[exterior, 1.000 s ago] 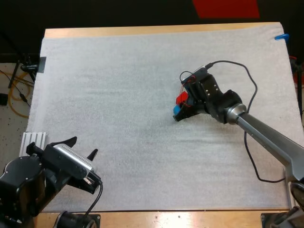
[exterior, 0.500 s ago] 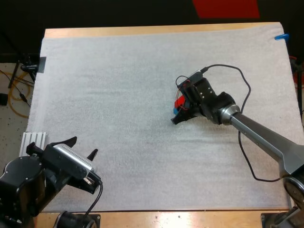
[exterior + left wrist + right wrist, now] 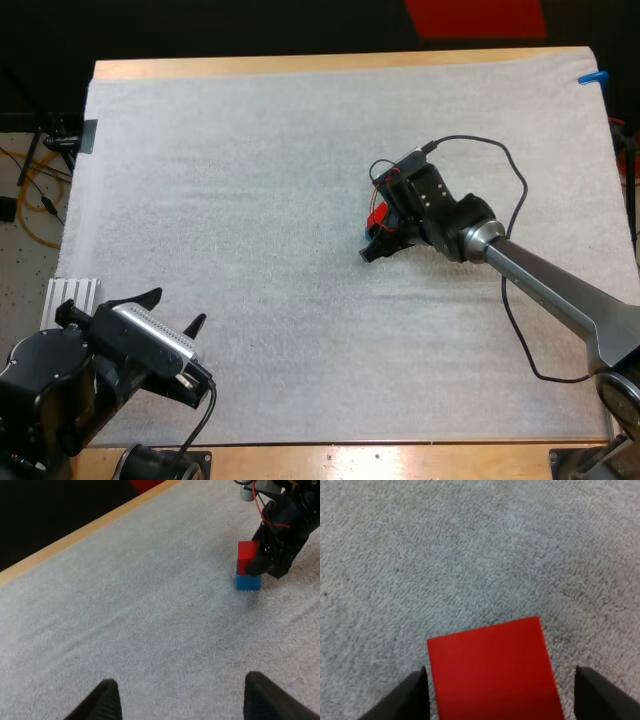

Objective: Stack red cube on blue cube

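Your right gripper (image 3: 500,672) has set the red cube (image 3: 247,555) on the blue cube (image 3: 248,582) and loosened slightly off it, so stacking looks done.

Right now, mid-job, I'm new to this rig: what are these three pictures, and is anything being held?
You are seeing two robot arms, each ending in a gripper of two black fingers, at a wooden table covered by a white mat. The high view looks down from behind the arms. The other two views come from cameras riding on the wrists.

On the mat, the small red cube sits on the small blue cube. The right gripper is at that stack. Its wrist view looks down on the red cube, with its fingers apart and mat showing between one finger and the cube, so it seems to hold nothing. The left gripper hangs open over the mat's near left part, its camera looking across at the stack, and holds nothing.
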Robot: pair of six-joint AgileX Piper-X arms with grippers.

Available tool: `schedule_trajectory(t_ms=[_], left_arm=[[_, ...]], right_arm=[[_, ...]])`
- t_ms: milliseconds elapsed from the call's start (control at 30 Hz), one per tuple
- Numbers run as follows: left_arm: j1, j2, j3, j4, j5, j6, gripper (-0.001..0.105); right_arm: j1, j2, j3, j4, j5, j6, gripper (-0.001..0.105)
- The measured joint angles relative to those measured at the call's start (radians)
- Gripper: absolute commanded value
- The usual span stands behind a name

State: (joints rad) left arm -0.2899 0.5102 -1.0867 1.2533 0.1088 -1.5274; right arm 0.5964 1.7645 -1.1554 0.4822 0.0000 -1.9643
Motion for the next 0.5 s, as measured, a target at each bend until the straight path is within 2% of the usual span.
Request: schedule_trajectory(t_ms=[167, 367, 500], left_arm=[[0.000, 0.000, 0.000, 0.000, 0.000, 0.000, 0.054], [0.000, 0.000, 0.000, -0.005, 0.018, 0.000, 0.054], [0.000, 0.005, 0.014, -0.087, 0.014, 0.000, 0.054]], right_arm=[[0.000, -0.026, 0.000, 0.000, 0.000, 0.000, 0.061], [0.000, -0.197, 0.000, 0.000, 0.000, 0.000, 0.061], [-0.013, -0.307, 0.000, 0.000, 0.000, 0.003, 0.061]])
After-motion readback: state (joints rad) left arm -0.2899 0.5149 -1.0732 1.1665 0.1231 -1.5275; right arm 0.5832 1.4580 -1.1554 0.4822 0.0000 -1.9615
